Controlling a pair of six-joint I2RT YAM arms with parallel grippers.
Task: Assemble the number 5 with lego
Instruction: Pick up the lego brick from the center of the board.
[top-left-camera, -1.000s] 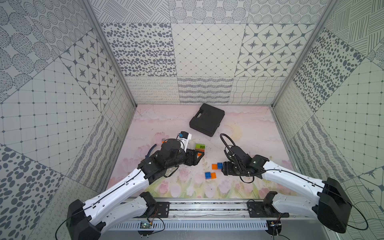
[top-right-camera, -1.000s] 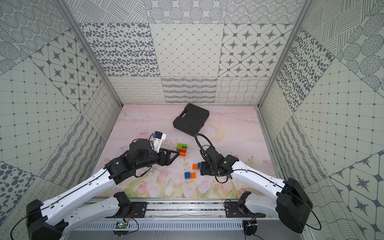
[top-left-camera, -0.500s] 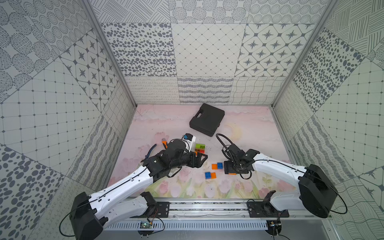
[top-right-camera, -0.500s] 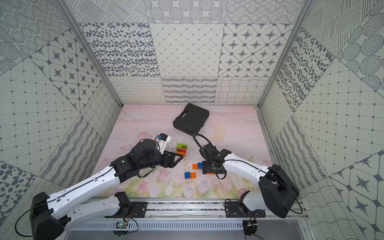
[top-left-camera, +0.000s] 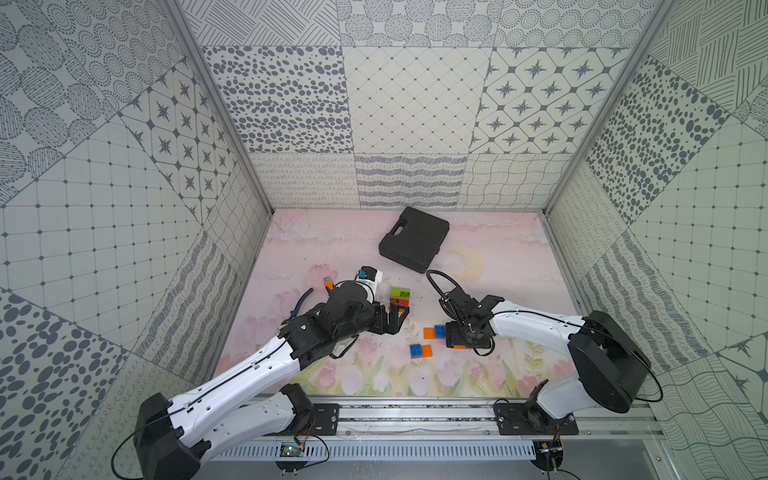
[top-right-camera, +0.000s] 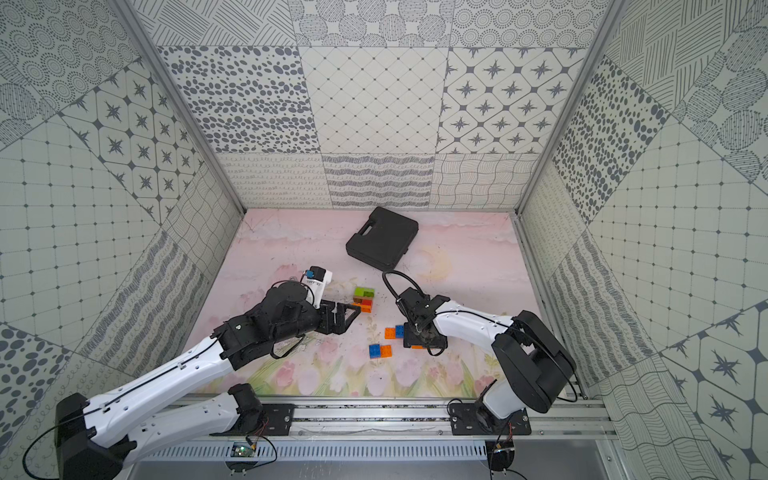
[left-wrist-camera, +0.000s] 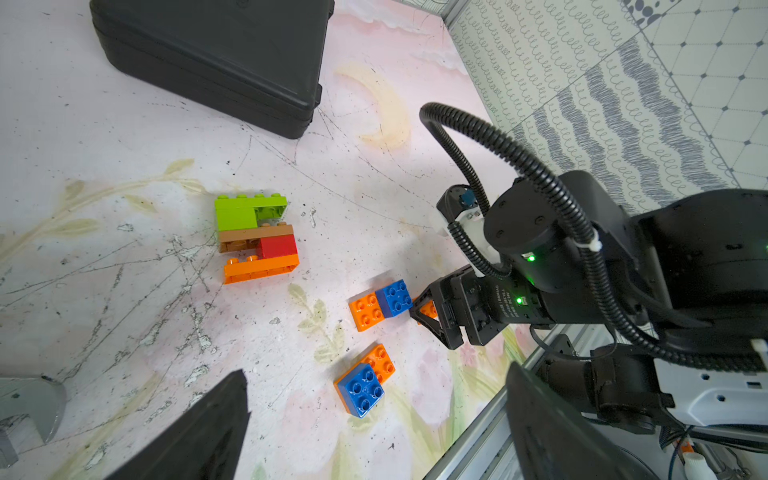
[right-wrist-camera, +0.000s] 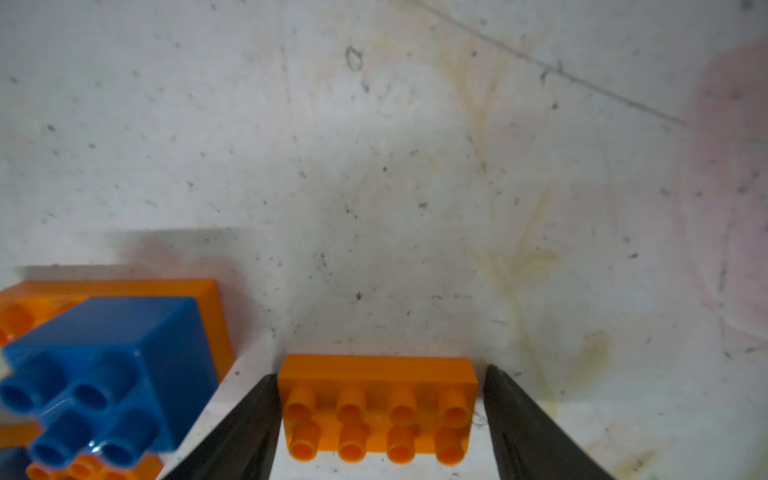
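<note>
Right pincer (right-wrist-camera: 380, 373) is down on the floral mat (top-left-camera: 498, 257), its black fingers (right-wrist-camera: 249, 419) bracketing a long orange brick (right-wrist-camera: 378, 411) end to end. One finger touches and the other shows a sliver of gap, so it is not clamped yet. That brick lies flat, studs up, just beside a blue square brick (right-wrist-camera: 124, 353) that sits on another orange one. Now the left pincer (top-left-camera: 400, 321): jaws spread wide with nothing between them, hovering well above the level of the built lego piece (left-wrist-camera: 257, 237). The piece lies on the mat in layers of green, brown, red and orange. A second blue-and-orange pair (left-wrist-camera: 365, 380) sits nearer the rail, apart from the rest. The black case (top-left-camera: 413, 239) rests at the back, well apart from all the bricks.
</note>
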